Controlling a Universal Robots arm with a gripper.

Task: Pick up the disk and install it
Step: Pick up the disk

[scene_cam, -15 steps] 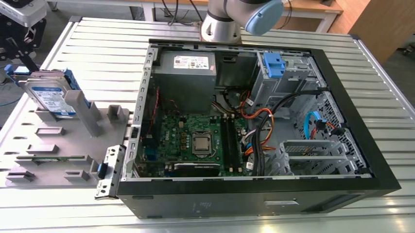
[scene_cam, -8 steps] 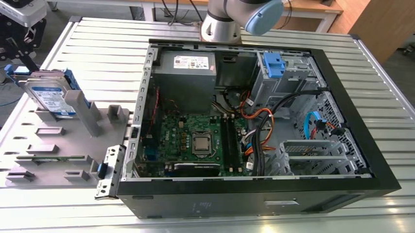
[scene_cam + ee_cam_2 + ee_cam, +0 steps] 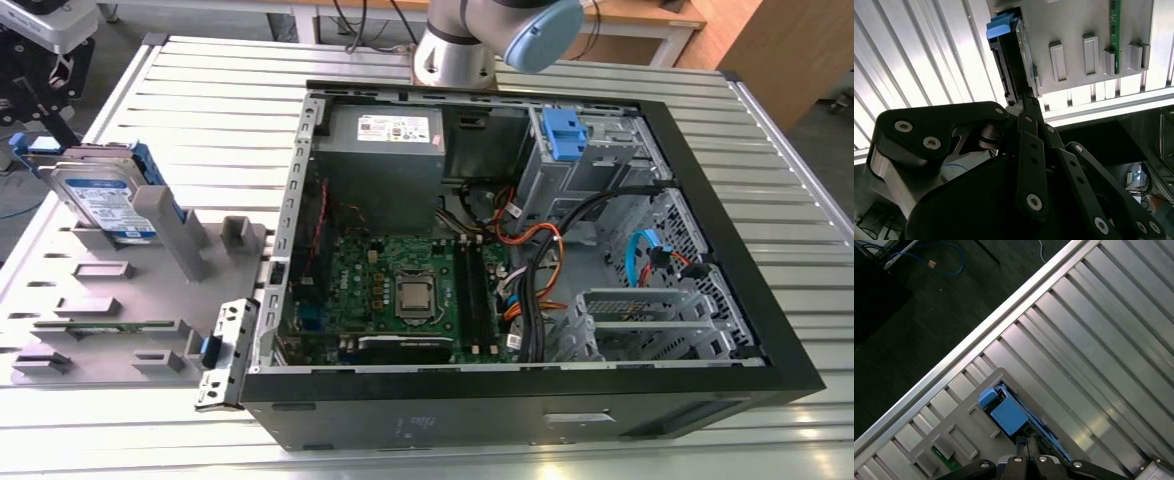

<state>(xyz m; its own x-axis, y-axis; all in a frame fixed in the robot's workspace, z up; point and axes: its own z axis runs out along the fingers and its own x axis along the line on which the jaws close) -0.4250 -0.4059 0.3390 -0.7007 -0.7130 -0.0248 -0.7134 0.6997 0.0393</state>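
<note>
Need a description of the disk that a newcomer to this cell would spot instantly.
On the slatted metal table, look at the grey fixture plate to the exterior view's left of the open computer case. The disk stands on edge at that plate's far corner: a silver drive with a white-and-blue label and blue carrier frame, unlike the bare grey blocks around it.

My ribbed metal bench (image 3: 214, 100) carries an open computer case (image 3: 467, 420) (lid off) beside a grey holder plate (image 3: 34, 300).

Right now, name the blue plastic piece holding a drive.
The blue carrier on the grey fixture: it frames the labelled silver disk. The blue latch in the computer case holds none.
</note>
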